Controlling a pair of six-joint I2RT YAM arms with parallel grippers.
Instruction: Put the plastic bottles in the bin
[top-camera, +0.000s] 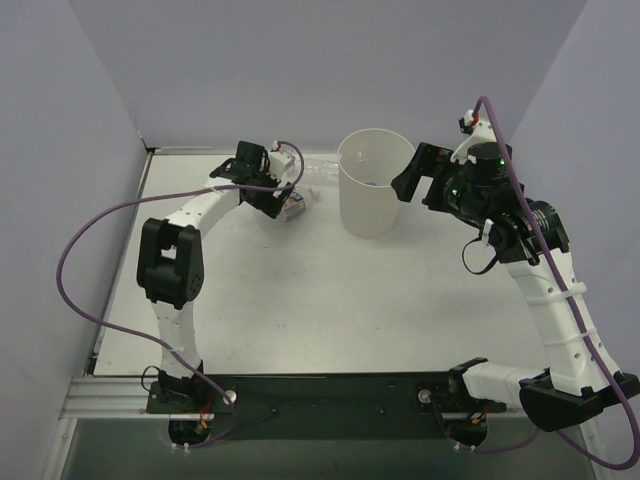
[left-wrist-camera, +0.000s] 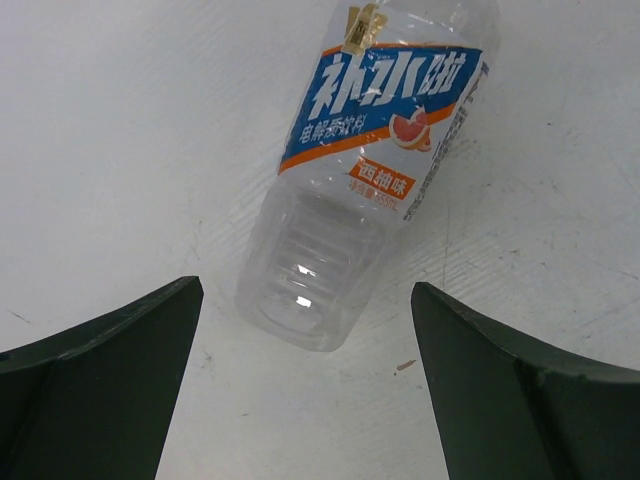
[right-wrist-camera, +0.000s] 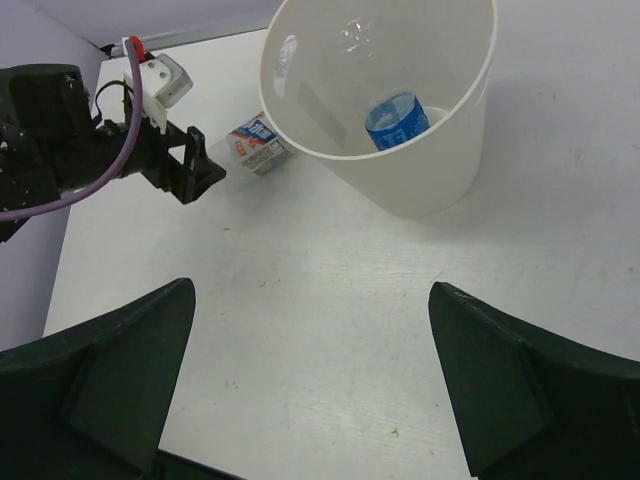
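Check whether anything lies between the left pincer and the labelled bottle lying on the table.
Nothing visible does. The open left pincer hangs over the bottle, which lies on its side; only bare table shows around it.

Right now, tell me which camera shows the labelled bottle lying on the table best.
Left wrist: the bottle fills the frame, with its label and clear base plain to see. Top external shows only a scrap of it beside the left gripper. Right wrist shows its labelled part, cut off by the bin.

The tall white bin (top-camera: 372, 215) stands upright. A blue-label bottle (right-wrist-camera: 395, 122) sits inside it. A clear bottle with a blue and orange label (left-wrist-camera: 350, 200) lies on its side near the bin.
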